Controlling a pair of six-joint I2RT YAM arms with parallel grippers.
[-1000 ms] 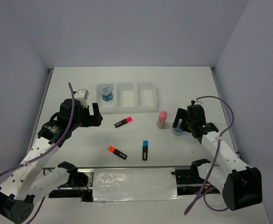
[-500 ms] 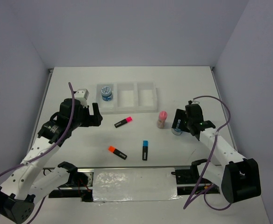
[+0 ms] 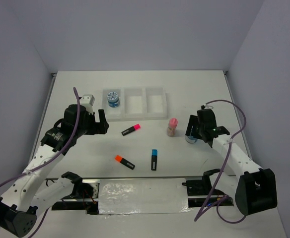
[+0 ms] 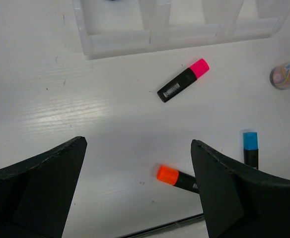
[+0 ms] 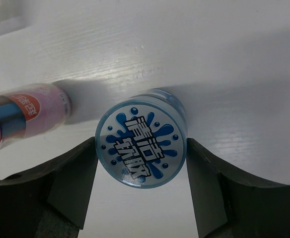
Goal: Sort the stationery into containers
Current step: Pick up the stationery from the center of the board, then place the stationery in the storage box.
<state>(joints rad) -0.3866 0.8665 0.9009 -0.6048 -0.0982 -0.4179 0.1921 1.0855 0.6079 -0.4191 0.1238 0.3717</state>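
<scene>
The white three-compartment tray (image 3: 135, 118) lies at the back, with one blue-and-white jar (image 3: 113, 97) in its left compartment. My right gripper (image 3: 190, 138) is shut on the second jar (image 5: 141, 144), a finger touching each side, right of the tan pink-capped cylinder (image 3: 172, 126). The cylinder also shows in the right wrist view (image 5: 26, 116). My left gripper (image 4: 137, 188) is open and empty, above the table left of the markers. The pink-capped marker (image 4: 183, 80), orange-capped marker (image 4: 172, 176) and blue-capped marker (image 4: 251, 148) lie loose on the table.
The tray's front wall (image 4: 150, 39) is just beyond the pink marker. A silver strip (image 3: 142, 196) runs along the near edge between the arm bases. White walls close the table at the back and sides.
My right wrist has shifted and turned a little over the jar beside the cylinder. The left arm and the loose markers have not moved.
</scene>
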